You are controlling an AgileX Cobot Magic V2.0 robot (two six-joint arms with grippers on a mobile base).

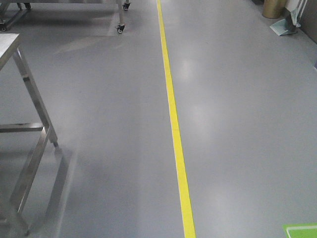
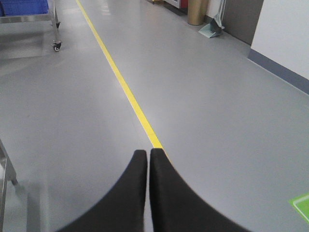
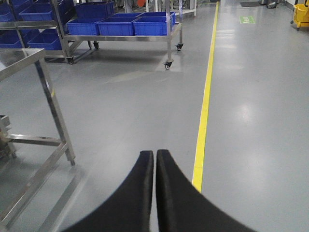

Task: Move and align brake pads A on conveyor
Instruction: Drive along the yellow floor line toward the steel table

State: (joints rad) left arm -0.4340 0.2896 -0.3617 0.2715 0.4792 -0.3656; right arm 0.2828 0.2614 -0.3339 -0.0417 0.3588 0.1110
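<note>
A grey factory floor (image 1: 99,99) filled every view, split by a yellow line (image 1: 173,124) running away from the robot. Neither the pads nor the conveyor appeared in any view, so their position could not be told. The left gripper (image 2: 148,153) hung above the line, its black fingers (image 2: 125,193) closed tip to tip and holding nothing. The right gripper (image 3: 155,154) hung just left of the line, its fingers likewise pressed together and empty. A steel table (image 1: 35,94) stood at the left edge. Beyond it, a wheeled rack (image 3: 120,37) carried blue bins (image 3: 116,25). A green marking (image 1: 302,230) lay on the floor at lower right, and a yellow bucket (image 3: 301,14) stood far off to the right.
</note>
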